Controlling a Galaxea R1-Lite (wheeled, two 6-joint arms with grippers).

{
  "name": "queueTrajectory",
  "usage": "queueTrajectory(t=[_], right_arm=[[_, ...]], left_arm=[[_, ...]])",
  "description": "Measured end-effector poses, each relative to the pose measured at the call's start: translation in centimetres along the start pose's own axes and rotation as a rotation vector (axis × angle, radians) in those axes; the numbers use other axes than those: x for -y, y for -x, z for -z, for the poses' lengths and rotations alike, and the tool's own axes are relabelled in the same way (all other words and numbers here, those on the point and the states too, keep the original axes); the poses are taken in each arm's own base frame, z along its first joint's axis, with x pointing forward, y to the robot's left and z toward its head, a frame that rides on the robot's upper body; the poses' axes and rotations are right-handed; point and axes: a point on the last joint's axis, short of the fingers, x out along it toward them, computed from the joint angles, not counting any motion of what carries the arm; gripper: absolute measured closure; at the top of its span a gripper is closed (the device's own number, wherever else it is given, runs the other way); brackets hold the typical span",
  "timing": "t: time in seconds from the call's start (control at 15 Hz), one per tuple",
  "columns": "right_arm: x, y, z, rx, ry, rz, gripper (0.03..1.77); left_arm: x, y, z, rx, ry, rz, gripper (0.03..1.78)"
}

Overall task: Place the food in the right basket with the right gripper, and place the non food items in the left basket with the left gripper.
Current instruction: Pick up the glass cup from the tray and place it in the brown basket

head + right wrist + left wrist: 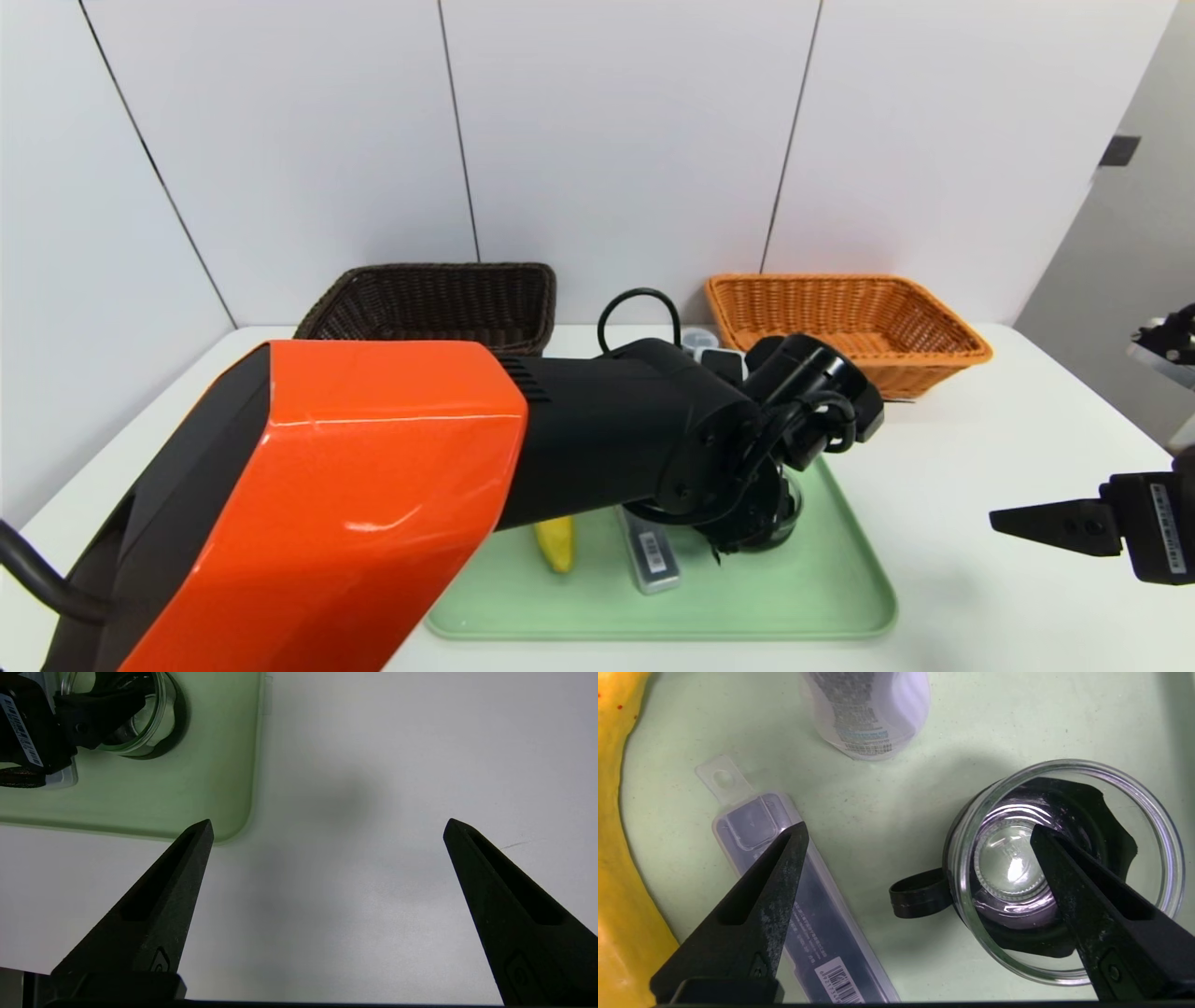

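My left gripper [919, 828] hangs open low over the green tray [840, 597]. One finger reaches inside the clear glass cup [1008, 863]; the other is over the slim grey case [822, 933]. The cup's black handle [920, 898] lies between them, untouched. The white bottle [873, 709] lies just beyond, and the yellow banana [616, 858] runs beside the case. In the head view my arm hides most of the banana [555, 541]. My right gripper [327, 826] is open and empty over bare table, right of the tray. The dark brown basket [439, 299] and orange basket [840, 317] stand at the back.
The orange segment of my left arm [327, 504] covers the lower left of the head view and much of the tray. A white wall rises directly behind both baskets. White tabletop [980, 420] lies between the tray and the orange basket.
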Motion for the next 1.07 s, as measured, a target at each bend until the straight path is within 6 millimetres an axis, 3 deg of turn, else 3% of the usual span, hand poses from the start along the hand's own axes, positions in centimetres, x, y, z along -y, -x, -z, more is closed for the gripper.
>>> queueTrajectory(t=[0.87,0.93,1.07], right_arm=[[0.02,0.15,0.21,0.005,0.0,-0.002,0.1],[0.03,0.14,0.24,0.004,0.0,-0.001,0.1],[0.03,0.12,0.28,0.003,0.0,-0.001,0.1]], left_arm=[[0.04,-0.54,0.26,-0.008,-0.014,-0.009,0.12],[0.04,-0.52,0.25,-0.008,-0.014,-0.009,0.15],[0.06,-0.45,0.16,-0.003,-0.018,-0.005,0.51]])
